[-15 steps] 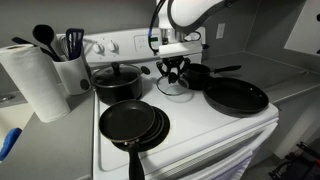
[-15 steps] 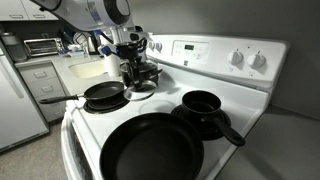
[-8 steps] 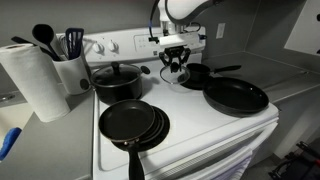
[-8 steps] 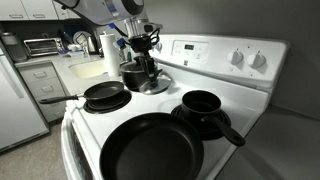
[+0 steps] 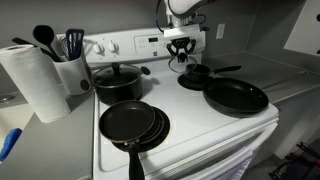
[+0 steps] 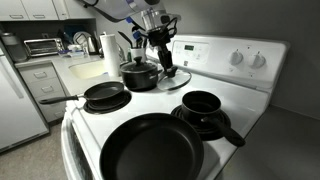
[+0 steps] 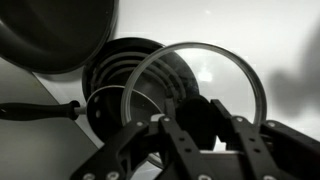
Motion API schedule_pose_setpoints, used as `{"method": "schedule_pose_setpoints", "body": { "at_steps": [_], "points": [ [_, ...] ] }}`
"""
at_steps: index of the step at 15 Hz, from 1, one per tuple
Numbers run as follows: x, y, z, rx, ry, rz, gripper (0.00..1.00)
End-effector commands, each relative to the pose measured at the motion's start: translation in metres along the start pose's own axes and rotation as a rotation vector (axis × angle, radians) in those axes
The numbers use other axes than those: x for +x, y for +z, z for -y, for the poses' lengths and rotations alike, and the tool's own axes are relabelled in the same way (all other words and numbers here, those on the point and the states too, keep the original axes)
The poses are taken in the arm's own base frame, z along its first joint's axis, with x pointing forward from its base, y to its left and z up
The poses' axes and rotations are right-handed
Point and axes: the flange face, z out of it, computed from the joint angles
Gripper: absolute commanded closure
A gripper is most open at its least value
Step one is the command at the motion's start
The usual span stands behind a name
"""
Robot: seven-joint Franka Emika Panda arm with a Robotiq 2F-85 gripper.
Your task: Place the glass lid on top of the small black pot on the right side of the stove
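My gripper [image 5: 180, 46] is shut on the black knob of the glass lid [image 5: 184, 60] and holds it in the air, tilted, above the back of the stove [image 5: 195, 135]. The small black pot [image 5: 197, 74] stands just below and to the right, its long handle pointing right. In the other exterior view the gripper [image 6: 160, 42] holds the lid [image 6: 168, 68] left of and above the pot [image 6: 203, 103]. In the wrist view the lid [image 7: 215, 65] fills the middle, its knob between the fingers [image 7: 205, 125], with the pot [image 7: 125, 85] behind it.
A large lidded black pot [image 5: 117, 80] stands at the back. A small frying pan [image 5: 133, 122] and a wide frying pan [image 5: 237, 97] sit in front. A paper towel roll [image 5: 30, 80] and a utensil holder [image 5: 70, 65] stand on the counter beside the stove.
The gripper has lifted the held lid higher and carried it toward the small pot.
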Motion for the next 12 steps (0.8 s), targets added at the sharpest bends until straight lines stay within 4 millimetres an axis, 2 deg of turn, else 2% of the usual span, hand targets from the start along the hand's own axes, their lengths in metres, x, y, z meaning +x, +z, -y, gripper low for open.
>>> {"method": "schedule_pose_setpoints", "body": {
  "at_steps": [1, 6, 12],
  "points": [
    [0.026, -0.001, -0.008, -0.039, 0.072, -0.011, 0.85],
    [0.055, 0.002, -0.024, -0.055, 0.178, -0.018, 0.85],
    [0.089, -0.012, -0.056, -0.086, 0.349, -0.103, 0.85]
  ]
}}
